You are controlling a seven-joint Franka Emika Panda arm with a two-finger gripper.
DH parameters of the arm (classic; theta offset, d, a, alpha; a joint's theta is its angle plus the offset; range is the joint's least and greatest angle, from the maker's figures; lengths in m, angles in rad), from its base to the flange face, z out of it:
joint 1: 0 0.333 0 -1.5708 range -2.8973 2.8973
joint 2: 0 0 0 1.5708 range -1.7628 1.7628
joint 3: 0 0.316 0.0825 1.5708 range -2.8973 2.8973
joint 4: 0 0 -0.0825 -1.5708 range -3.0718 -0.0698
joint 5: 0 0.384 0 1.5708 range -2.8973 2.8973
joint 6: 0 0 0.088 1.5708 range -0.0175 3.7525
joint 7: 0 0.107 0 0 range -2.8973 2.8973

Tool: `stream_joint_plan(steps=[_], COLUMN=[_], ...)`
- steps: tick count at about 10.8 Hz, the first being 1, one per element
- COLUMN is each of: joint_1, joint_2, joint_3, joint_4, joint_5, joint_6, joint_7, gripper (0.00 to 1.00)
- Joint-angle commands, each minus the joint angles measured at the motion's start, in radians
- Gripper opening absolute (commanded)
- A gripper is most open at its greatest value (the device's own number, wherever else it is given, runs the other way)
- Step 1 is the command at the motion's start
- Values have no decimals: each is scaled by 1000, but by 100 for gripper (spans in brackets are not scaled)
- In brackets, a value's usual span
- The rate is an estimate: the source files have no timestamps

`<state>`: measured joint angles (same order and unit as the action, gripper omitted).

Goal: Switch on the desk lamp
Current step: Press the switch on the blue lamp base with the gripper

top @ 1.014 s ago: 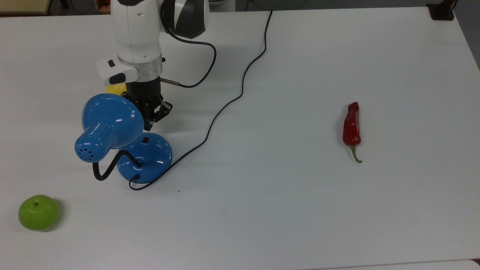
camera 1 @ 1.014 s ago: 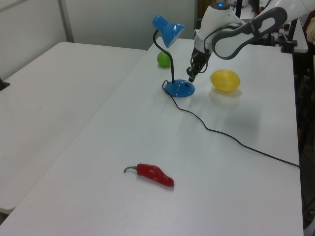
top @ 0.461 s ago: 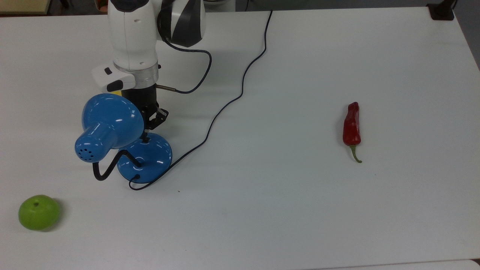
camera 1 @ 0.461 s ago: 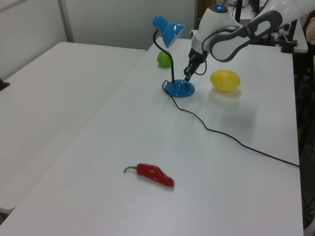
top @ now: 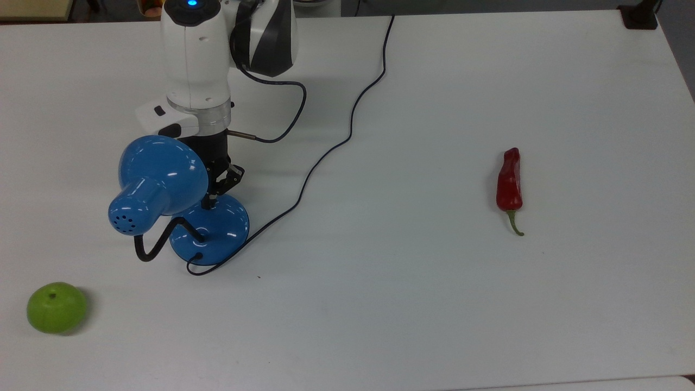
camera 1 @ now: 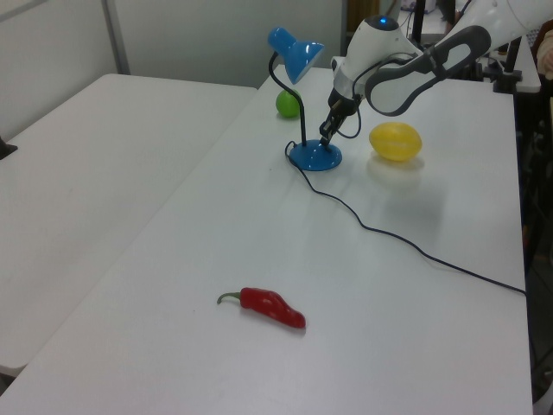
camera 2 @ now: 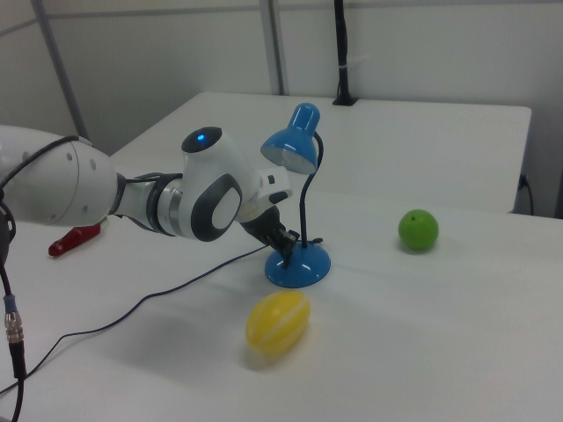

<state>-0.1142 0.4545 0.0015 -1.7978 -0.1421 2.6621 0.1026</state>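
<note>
Claw tip right on the lamp base, time to press

Desk lamp (top: pixel 209 228) sits left of centre in the top view; your claw (top: pixel 209 203), fingers together, touches its base. Press straight down gently so the tabletop (top: pixel 434 304) lamp doesn't skid.

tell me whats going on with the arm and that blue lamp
The robot arm has its gripper down on the round base of the blue desk lamp, at the spot near the base's edge, as if pressing the switch. The shade shows no light yet. A green apple, a yellow lemon and a red chili lie untouched on the table.
</note>
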Motion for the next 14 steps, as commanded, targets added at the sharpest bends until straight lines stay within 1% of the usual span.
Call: stream_joint_plan(steps=[1, 6, 11, 14], joint_1=[1, -1, -2, -2], joint_2=[9, -4, -27, -27], joint_3=[0, 0, 0, -3], joint_4=[2, 0, 3, 1], joint_5=[-16, -14, -14, -14], joint_6=[13, 6, -77, -83], joint_7=[-15, -6, -6, -6], gripper=[0, 0, 0, 0])
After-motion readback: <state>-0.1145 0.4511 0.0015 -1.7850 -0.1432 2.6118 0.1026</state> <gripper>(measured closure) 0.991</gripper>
